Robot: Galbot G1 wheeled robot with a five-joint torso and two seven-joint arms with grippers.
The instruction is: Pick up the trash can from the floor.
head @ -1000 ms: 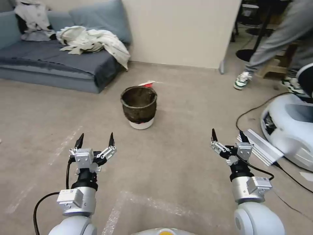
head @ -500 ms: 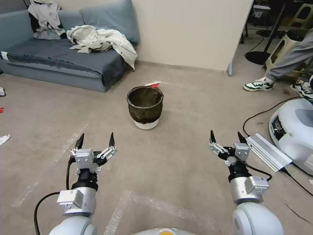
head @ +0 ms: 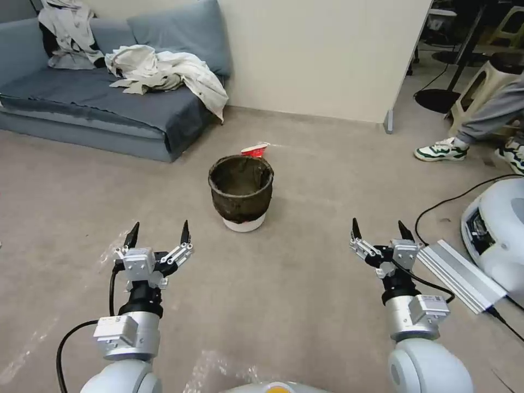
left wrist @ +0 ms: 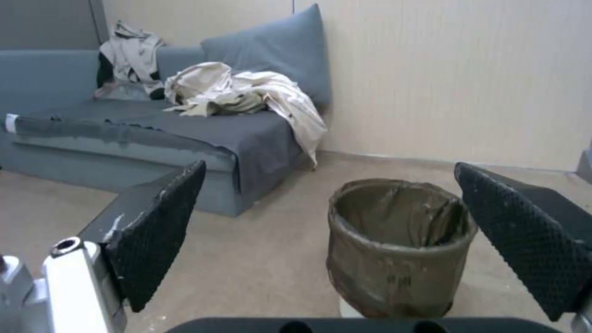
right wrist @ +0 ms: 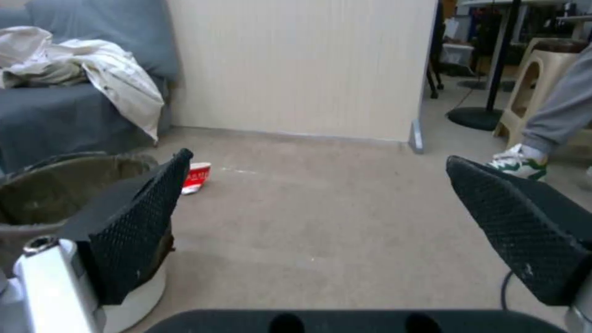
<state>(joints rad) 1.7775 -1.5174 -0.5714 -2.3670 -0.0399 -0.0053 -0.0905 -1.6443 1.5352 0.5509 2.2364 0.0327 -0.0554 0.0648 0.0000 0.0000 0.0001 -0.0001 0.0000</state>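
Note:
The trash can point(head: 240, 192) stands upright on the beige floor point(head: 305, 284), a small round white bin with a crinkled dark bag folded over its rim. It also appears in the left wrist view point(left wrist: 399, 247) and partly in the right wrist view point(right wrist: 55, 185). My left gripper point(head: 159, 230) is open, held above the floor short of the can and to its left. My right gripper point(head: 380, 229) is open too, short of the can and well to its right. Nothing is between either pair of fingers.
A crushed red-and-white cup point(head: 255, 148) lies just behind the can. A grey sofa point(head: 98, 109) with crumpled cloths stands at the back left, a beige wall point(head: 322, 54) behind. At the right are a white machine point(head: 499, 234), a metal bar point(head: 461, 267), a cable and a person's shoes.
The whole head view has shifted, so the camera has moved; the trash can now sits lower and nearer in the picture. Both grippers hold the same open pose.

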